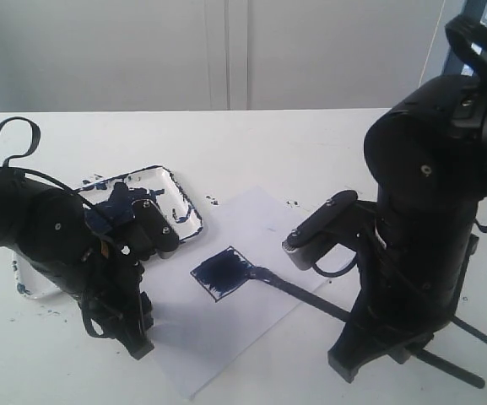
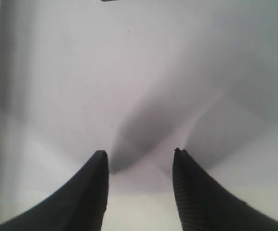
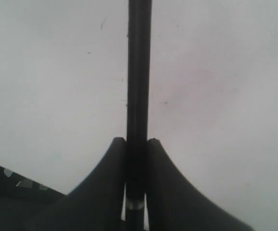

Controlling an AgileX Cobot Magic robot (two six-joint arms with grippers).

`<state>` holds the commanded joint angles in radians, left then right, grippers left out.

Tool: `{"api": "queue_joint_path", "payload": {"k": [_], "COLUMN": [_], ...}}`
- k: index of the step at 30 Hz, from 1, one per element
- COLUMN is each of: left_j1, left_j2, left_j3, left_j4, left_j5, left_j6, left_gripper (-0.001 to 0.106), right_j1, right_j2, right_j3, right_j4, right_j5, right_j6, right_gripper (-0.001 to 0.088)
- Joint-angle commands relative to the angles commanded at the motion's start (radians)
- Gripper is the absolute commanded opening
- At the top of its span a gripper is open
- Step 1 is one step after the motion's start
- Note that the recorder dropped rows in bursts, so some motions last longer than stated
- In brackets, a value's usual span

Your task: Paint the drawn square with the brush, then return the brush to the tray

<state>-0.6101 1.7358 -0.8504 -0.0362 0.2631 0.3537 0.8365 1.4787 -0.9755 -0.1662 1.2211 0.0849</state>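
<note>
We record, relative to the paper sheet [image 1: 226, 337]: square [image 1: 219, 273] on it, near its middle; brush [image 1: 302, 295] tip on the square, handle crossing its right edge; tray [image 1: 174, 192] just beside its left edge.

tray [image 1: 181, 198] partly behind left arm [image 1: 32, 224]; brush [image 1: 294, 289] partly behind right arm [image 1: 429, 219]

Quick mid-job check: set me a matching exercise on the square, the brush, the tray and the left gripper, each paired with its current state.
Things:
1. drawn square
2. brush
3. tray
4. left gripper

States:
A. open, nothing between the jaws
B. clamped in the right gripper
C. filled dark blue
D. white, splattered with paint

Pairs: 1-C, 2-B, 3-D, 4-A
</note>
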Motion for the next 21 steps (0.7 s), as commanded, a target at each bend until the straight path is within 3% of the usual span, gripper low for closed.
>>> {"api": "queue_joint_path", "payload": {"k": [6,16,21], "left_j1": [0.000,0.000,0.000], "left_j2": [0.000,0.000,0.000], "left_j3": [0.000,0.000,0.000], "left_j4": [0.000,0.000,0.000], "left_j5": [0.000,0.000,0.000], "left_j6": [-0.001,-0.001,-0.001], "left_gripper": [0.048,0.048,0.048], "right_j1": [0.000,0.000,0.000], "right_j2": [0.000,0.000,0.000], "right_j3": [0.000,0.000,0.000], "right_j4": [0.057,0.259,0.274], "right_j5": [0.000,0.000,0.000], "right_j6": [-0.023,-0.128,-0.135], "right_gripper": [0.0000,0.0000,0.0000]}}
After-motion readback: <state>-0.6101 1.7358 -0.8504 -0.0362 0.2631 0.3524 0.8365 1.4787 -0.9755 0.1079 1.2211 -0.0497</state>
